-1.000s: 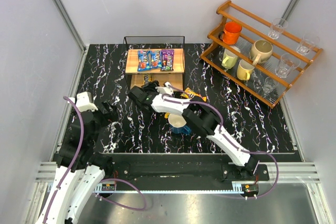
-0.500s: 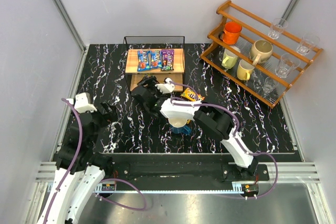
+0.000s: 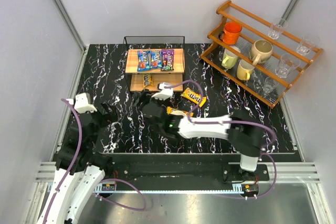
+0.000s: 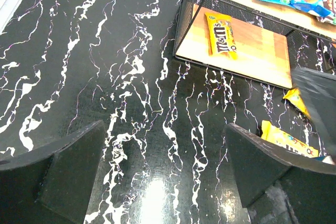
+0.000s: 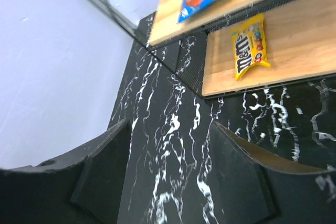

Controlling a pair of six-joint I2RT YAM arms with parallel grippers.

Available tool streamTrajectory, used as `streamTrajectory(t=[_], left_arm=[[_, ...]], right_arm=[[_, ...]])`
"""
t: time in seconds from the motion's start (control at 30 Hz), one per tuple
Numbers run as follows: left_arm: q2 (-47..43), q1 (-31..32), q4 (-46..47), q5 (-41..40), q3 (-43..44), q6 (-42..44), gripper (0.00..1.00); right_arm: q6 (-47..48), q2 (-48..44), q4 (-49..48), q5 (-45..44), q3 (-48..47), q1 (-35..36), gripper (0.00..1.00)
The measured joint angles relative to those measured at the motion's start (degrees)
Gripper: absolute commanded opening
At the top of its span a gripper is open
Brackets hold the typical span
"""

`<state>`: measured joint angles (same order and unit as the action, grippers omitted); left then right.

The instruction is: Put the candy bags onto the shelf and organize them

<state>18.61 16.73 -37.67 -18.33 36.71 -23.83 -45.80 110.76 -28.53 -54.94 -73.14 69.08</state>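
Observation:
The shelf (image 3: 179, 68) stands at the back middle. Two blue candy bags (image 3: 148, 59) and a purple one (image 3: 167, 59) lie on its top board. One yellow bag (image 3: 147, 81) lies on the lower board; it also shows in the left wrist view (image 4: 220, 35) and the right wrist view (image 5: 248, 45). Two more yellow bags lie on the table: one (image 3: 193, 97) right of the shelf, one (image 3: 176, 112) partly under my right arm. My right gripper (image 3: 142, 100) (image 5: 170, 145) is open and empty, just in front of the shelf. My left gripper (image 3: 113, 113) (image 4: 165, 145) is open and empty over the table at the left.
A reddish-brown rack (image 3: 262, 51) with mugs and glasses stands at the back right. The black marbled table (image 3: 105, 77) is walled on three sides. My right arm (image 3: 210, 127) stretches across the near middle of the table.
My right gripper has risen in front of the shelf, and its arm has swung across the table, covering the blue cup. The left arm has barely moved.

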Motion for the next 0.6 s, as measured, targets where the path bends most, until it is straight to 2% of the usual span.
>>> streamTrajectory(t=[0.17, 0.33, 0.47, 0.57, 0.6], left_arm=[[-0.6, 0.5, 0.0, 0.0, 0.0, 0.0, 0.99], [-0.6, 1.0, 0.0, 0.0, 0.0, 0.0, 0.99], [-0.6, 1.2, 0.0, 0.1, 0.0, 0.0, 0.99], [-0.6, 1.3, 0.0, 0.1, 0.0, 0.0, 0.99], [-0.6, 1.4, 0.0, 0.1, 0.0, 0.0, 0.99]], right_arm=[[6.7, -24.0, 10.1, 2.0, 10.8, 1.5, 0.7], [1.3, -48.3, 27.1, 0.2, 18.8, -2.6, 0.7], [-5.7, -62.5, 39.5, 4.8, 27.9, -15.5, 0.68], [-7.5, -65.1, 44.8, 12.3, 32.5, -25.9, 0.69], [-7.5, -64.2, 46.1, 17.4, 33.6, -30.3, 0.69]])
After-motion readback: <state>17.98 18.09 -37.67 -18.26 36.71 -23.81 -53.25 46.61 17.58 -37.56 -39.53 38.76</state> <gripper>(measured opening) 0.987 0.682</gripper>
